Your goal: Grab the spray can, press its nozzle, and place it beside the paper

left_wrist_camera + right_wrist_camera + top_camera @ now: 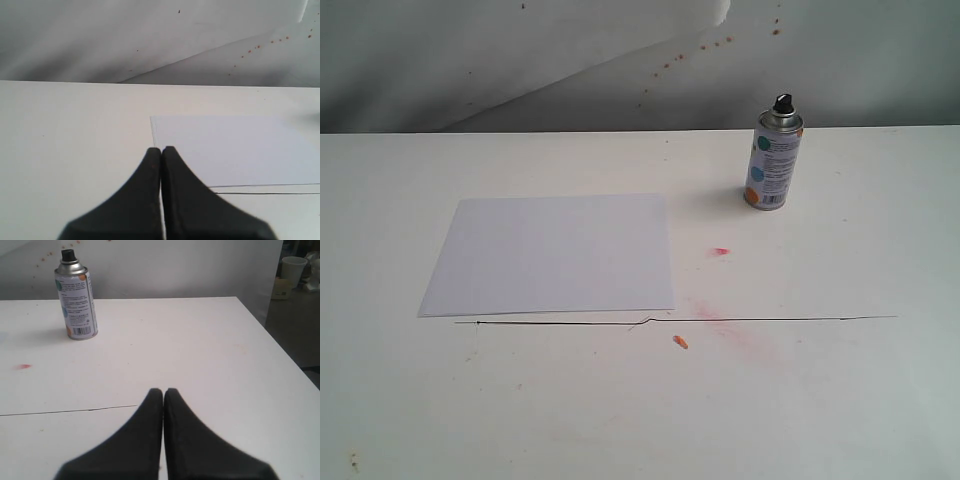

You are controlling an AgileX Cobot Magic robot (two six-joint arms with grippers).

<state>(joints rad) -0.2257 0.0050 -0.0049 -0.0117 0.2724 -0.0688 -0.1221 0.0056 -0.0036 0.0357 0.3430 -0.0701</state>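
Observation:
The spray can [775,155] stands upright at the back right of the white table, its black nozzle [783,102] on top. The right wrist view shows the same can [76,302] and nozzle [68,255] far ahead of my right gripper [163,390], which is shut and holds nothing. The white paper [552,254] lies flat left of the can, well apart from it. In the left wrist view my left gripper [161,148] is shut and empty, held well short of the paper [235,149]. Neither gripper appears in the exterior view.
A thin dark line [770,319] runs across the table [840,400] in front of the paper. Red paint marks [721,251] and an orange fleck [680,342] stain the surface. The table's right edge [280,347] drops off, with a white cup [293,270] beyond it.

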